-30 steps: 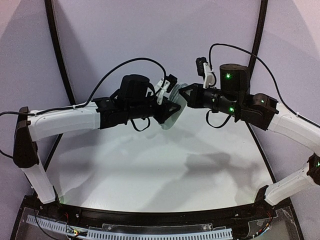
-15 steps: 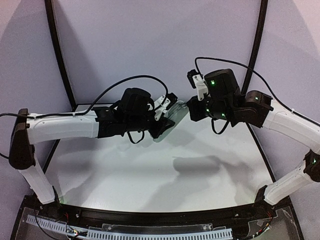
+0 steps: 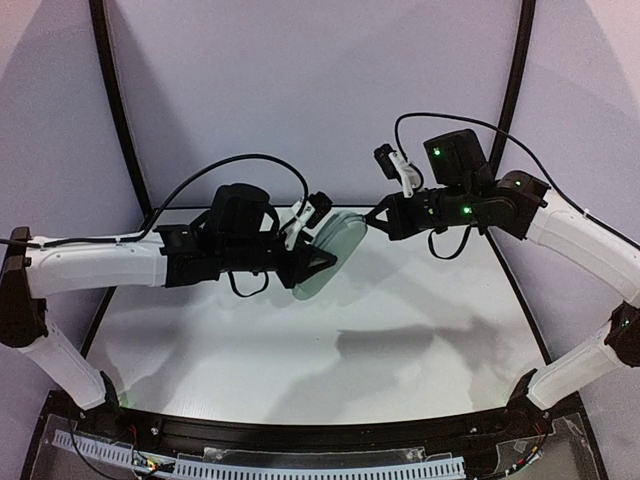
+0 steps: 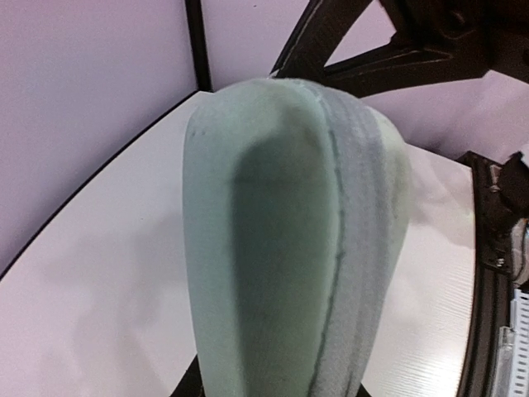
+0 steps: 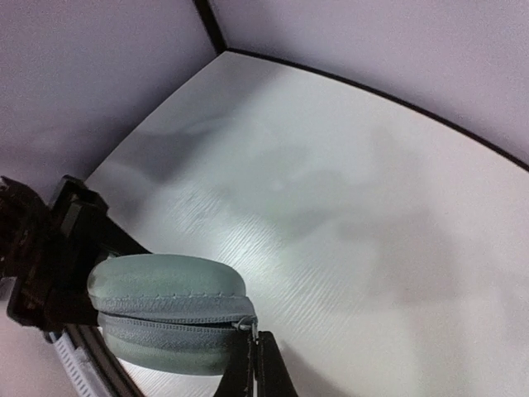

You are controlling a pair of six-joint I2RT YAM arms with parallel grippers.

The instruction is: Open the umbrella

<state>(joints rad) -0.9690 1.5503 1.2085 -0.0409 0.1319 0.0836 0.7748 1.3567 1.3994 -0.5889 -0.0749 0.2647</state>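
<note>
can't see the umbrella itself, I'd guess it's inside the mint zip case (image 4: 281, 231) that the left gripper (image 3: 318, 262) clamps above the table (image 3: 400, 330), so the right gripper (image 5: 252, 364), pinched shut on the zipper pull (image 5: 246, 324), should drag slowly along the seam, no yanking.

Left arm (image 3: 100, 268) stretched rightward, right arm (image 3: 580, 232) bent leftward, both aloft, tips nearly meeting. Left gripper (image 3: 320, 258) clamps pale green oval zippered case (image 3: 342, 234). Right gripper (image 3: 371, 213) fingers pinched together.
</note>
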